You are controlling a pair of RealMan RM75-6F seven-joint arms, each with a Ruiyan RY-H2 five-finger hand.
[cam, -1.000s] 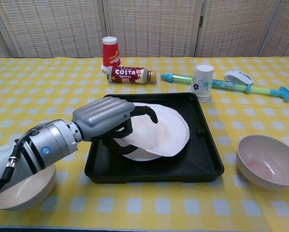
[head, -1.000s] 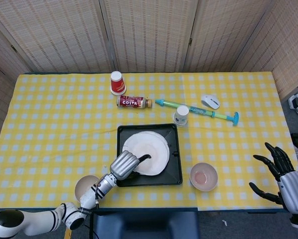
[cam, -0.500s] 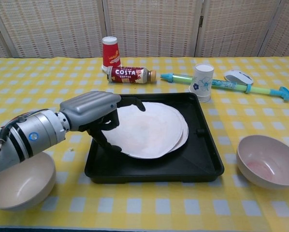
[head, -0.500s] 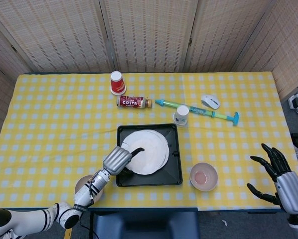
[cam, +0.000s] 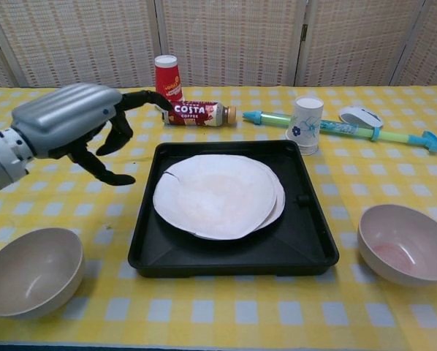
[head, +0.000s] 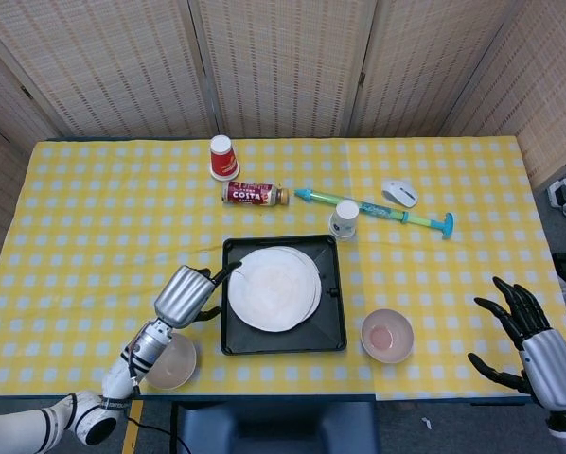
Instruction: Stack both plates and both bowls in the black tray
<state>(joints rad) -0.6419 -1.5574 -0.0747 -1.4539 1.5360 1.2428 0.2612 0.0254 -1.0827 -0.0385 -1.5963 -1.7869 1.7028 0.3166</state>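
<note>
A: Status, biggest first?

B: Black tray [cam: 317, 252] mid-table, both plates [cam: 217, 196] stacked inside it. One bowl [cam: 30, 270] sits on the cloth left of the tray, the other bowl [cam: 406, 242] to its right. My left hand [cam: 76, 124] hovers left of the tray, released, fingers spread, holding nothing. Right hand [head: 527, 345] over the table's near-right corner, also released.

A: Next?

B: Bowls, I reckon. I'd drop the left hand onto the near-left bowl, pinch its rim, and centre it on the plates.
</note>
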